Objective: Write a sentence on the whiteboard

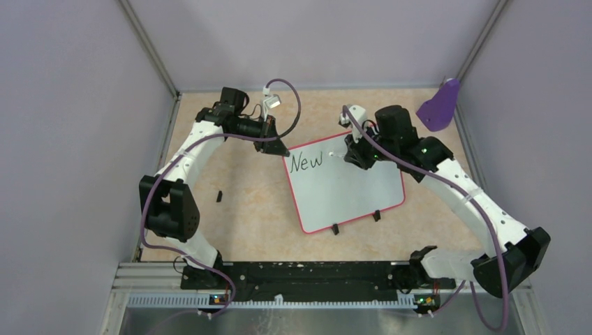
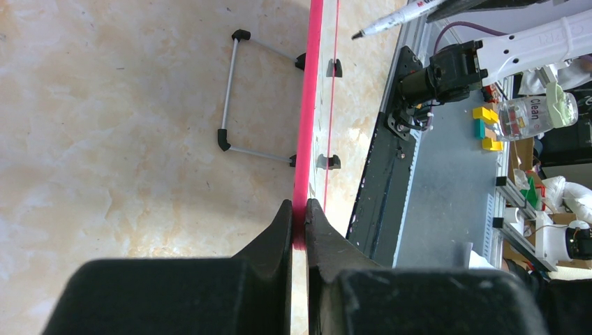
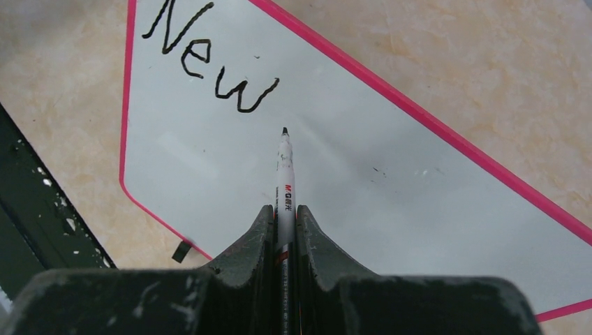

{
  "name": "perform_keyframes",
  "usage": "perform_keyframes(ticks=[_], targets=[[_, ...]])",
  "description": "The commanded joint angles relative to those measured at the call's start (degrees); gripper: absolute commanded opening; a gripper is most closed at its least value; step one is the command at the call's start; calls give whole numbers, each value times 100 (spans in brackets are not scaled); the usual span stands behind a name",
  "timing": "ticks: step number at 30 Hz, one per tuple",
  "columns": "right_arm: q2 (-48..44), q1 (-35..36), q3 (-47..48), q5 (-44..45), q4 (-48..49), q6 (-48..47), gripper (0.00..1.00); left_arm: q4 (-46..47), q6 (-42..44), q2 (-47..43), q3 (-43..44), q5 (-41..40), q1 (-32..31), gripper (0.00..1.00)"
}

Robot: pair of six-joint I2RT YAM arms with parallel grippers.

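**Top view.** The whiteboard [image 1: 349, 192] is propped up at a tilt on the tan table [image 1: 244, 216] between the two arms, turned slightly askew. Its two black clip feet [image 1: 335, 229] are sitting on the edge nearest the arm bases. Only the first word of the sentence [image 1: 307, 162], "New", is showing, in dark strokes near the board's far left corner. A small black piece [image 1: 219, 196] is lying apart on the table to the left of the board, and a purple object [image 1: 440, 105] is resting at the far right corner of the enclosure.

**Left wrist view.** I am pinching the board's red-pink rim with the left gripper [image 2: 299, 206]. Its jaws are pressed against the two faces of the edge, at the far left corner. A thin wire stand [image 2: 234, 91] is folding out from the board's underside onto the table.

**Right wrist view.** I am clamping a white marker [image 3: 284, 167] in the right gripper [image 3: 284, 209], with the barrel running out between the closed jaws. The black tip is pointing at the white surface just past the "w". Whether the tip is touching the board I cannot tell.
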Motion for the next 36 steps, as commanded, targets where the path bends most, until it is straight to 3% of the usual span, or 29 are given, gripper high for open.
perform_keyframes(ticks=[1,36], targets=[[39,43,61,462,313,82,0,-63,94,-176,-70,12,-66,0],[300,421,-4,785,320,44,0,-84,124,-155,-68,12,-66,0]])
